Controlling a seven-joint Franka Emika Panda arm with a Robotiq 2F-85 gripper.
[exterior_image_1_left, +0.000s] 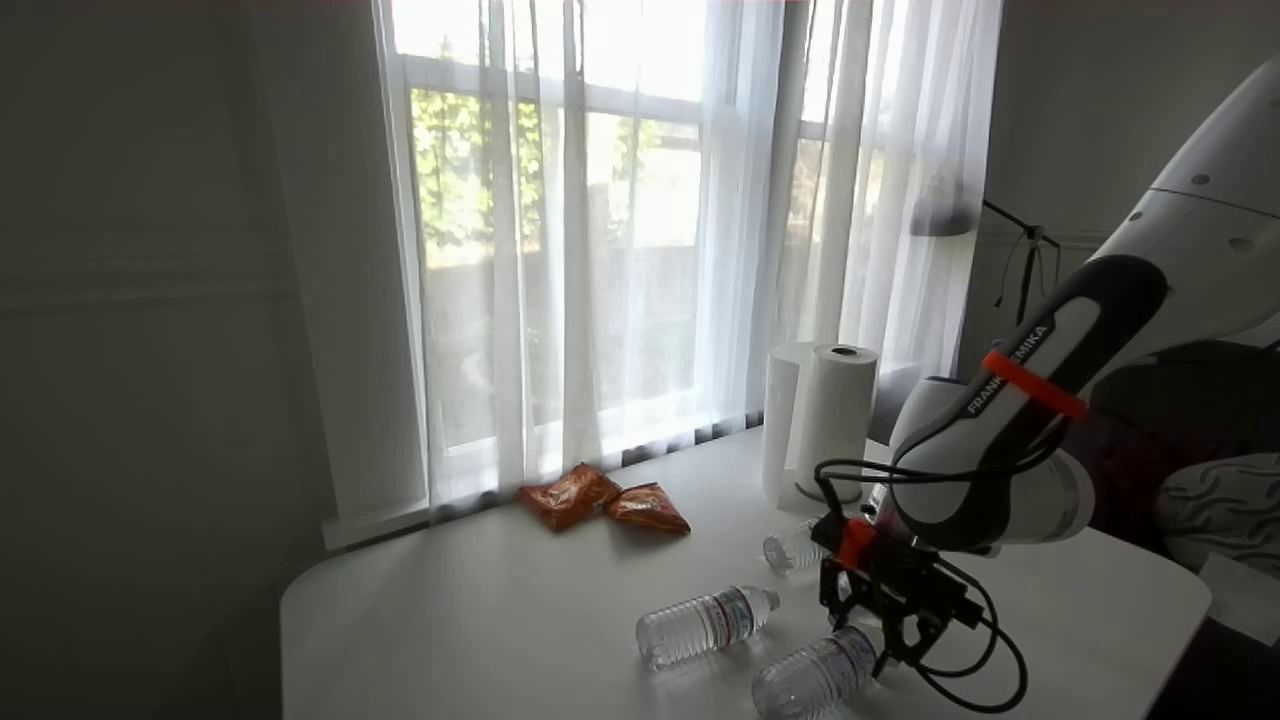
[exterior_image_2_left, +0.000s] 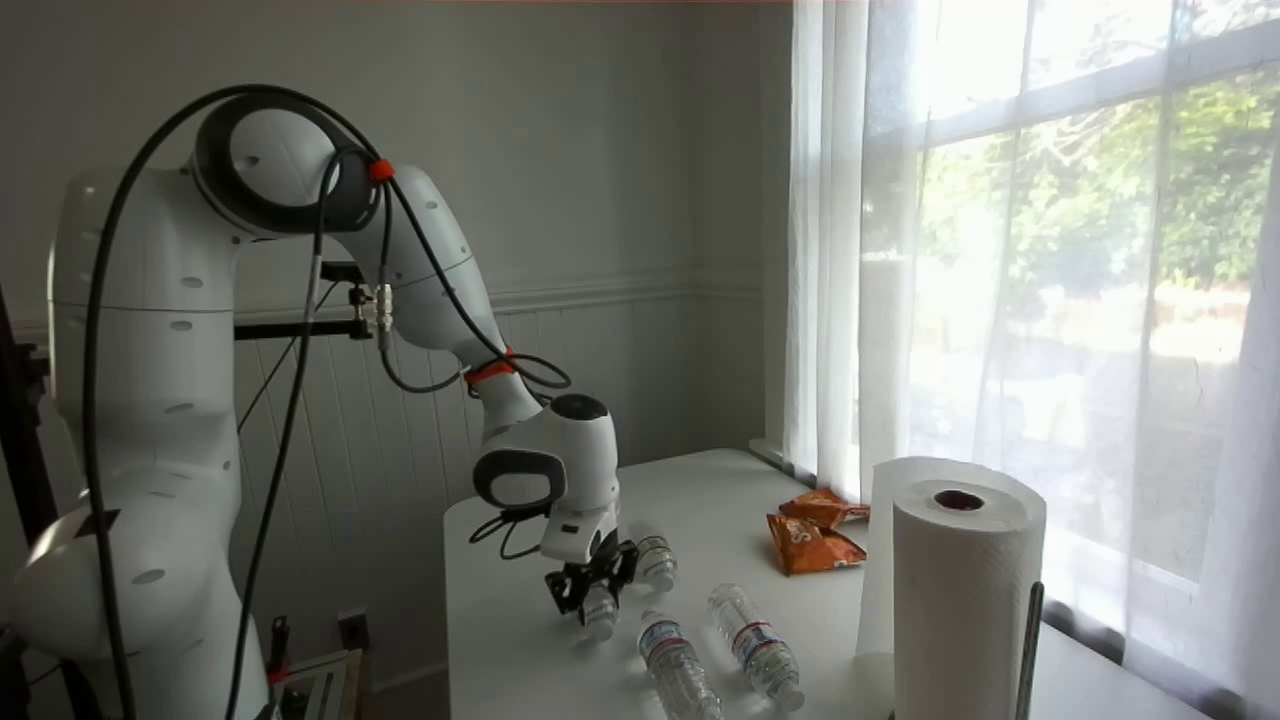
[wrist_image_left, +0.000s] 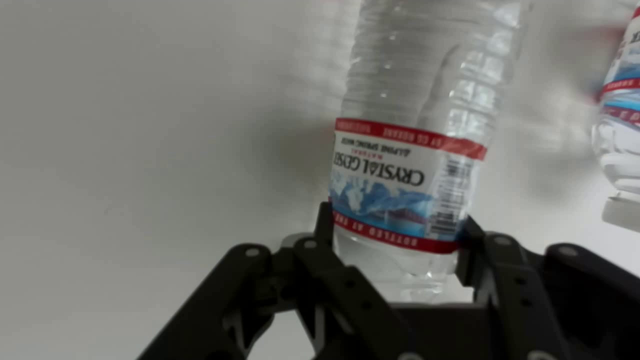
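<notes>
Across the white table (exterior_image_1_left: 430, 630), here I am: the paper towel roll (exterior_image_2_left: 965, 600) stands upright, and my gripper (wrist_image_left: 397, 227) is closing on a Crystal Geyser water bottle (wrist_image_left: 407, 160), one finger at each side by its label! That's the grip nearly made, by the look of it. The bottle lies on its side on the table, not lifted. Three more water bottles (exterior_image_2_left: 755, 642) lie close by, ungripped, and two orange snack bags (exterior_image_1_left: 572, 497) rest near the table's edge, untouched.
</notes>
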